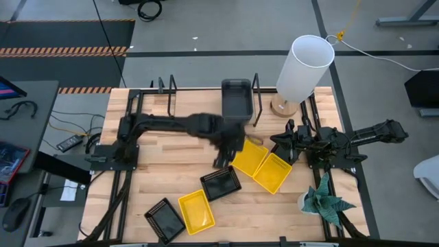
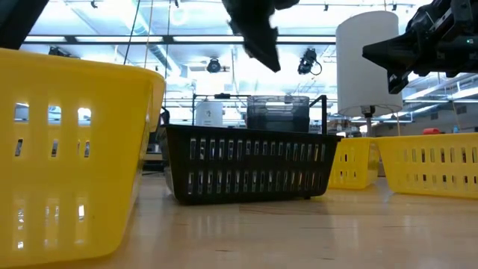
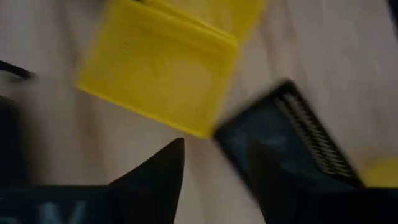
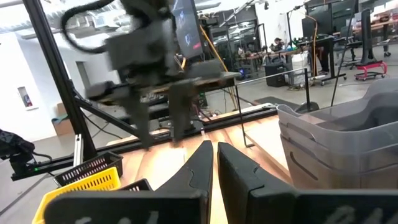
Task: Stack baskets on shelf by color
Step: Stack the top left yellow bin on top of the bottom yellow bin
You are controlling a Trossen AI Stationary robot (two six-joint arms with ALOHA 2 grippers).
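Grey floor (image 1: 226, 27), bright ceiling lights (image 2: 97, 45)

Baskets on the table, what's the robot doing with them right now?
The left gripper is over mid-table with fingers open and empty, above a black mesh basket and two yellow baskets. Dark grey baskets already sit on the shelf at the back. One more yellow basket and another black one lie near the front edge. The right gripper waits at the right side, shut and empty.
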